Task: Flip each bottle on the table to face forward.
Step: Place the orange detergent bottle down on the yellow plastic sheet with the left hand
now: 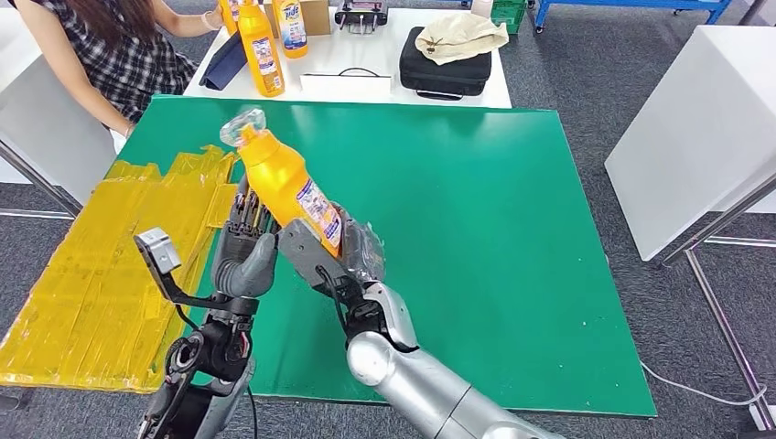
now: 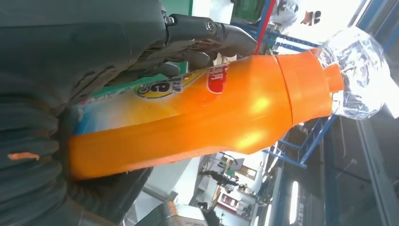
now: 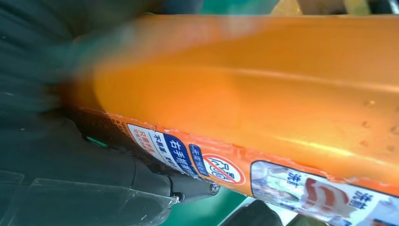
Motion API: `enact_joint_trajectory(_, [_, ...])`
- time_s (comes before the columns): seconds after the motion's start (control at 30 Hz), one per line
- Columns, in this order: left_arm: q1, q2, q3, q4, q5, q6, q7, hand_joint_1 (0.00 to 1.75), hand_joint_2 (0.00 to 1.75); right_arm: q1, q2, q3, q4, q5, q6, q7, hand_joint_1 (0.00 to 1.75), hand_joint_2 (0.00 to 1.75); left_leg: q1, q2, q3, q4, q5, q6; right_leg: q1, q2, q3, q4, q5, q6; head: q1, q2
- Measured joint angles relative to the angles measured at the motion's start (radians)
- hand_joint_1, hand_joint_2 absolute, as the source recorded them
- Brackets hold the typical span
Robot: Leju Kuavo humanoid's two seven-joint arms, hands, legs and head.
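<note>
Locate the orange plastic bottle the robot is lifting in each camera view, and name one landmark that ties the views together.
Head view: orange plastic bottle left of centre, tilted, above the green table mat.
Left wrist view: the bottle stretches across the frame, clear-wrapped cap at the right.
Right wrist view: the bottle spans the upper frame, blurred.
Shared landmark: its printed label.

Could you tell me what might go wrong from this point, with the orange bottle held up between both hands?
1. The orange bottle is tilted above the green table, held low on its body by the left hand and right hand; a loosened grip during rotation could let it tip or drop.
2. The right hand grips over the bottle's label, so turning it could slip or scuff the film.
3. The clear wrap on the cap looks loose and could slip off.
</note>
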Motion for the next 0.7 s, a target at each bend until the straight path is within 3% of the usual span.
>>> enact_joint_trajectory(0.4, [0.014, 0.008, 0.016, -0.028, 0.001, 0.003, 0.0, 0.0, 1.75, -0.01, -0.008, 0.061, 0.0, 0.017, 0.001, 0.02, 1.75, 1.75, 0.0, 0.0, 0.0, 0.0, 0.0, 0.0, 0.0, 0.0, 0.0, 0.0, 0.0, 0.0, 0.0, 0.0])
enact_joint_trajectory(0.57, [0.022, 0.035, 0.039, -0.028, 0.0, 0.023, 0.02, 0.0, 1.75, 0.016, -0.007, 0.173, -0.03, 0.231, 0.026, 0.044, 1.75, 1.75, 0.0, 0.001, 0.0, 0.0, 0.0, 0.0, 0.0, 0.001, -0.001, 0.0, 0.0, 0.0, 0.0, 0.0])
enact_joint_trajectory(0.7, [0.03, 0.036, 0.051, -0.028, 0.006, 0.018, 0.02, 0.0, 1.75, 0.021, -0.007, 0.175, -0.035, 0.265, 0.04, 0.041, 1.75, 1.75, 0.0, 0.001, 0.0, 0.0, 0.0, 0.0, 0.0, 0.001, -0.002, 0.0, 0.0, 0.0, 0.0, 0.0])
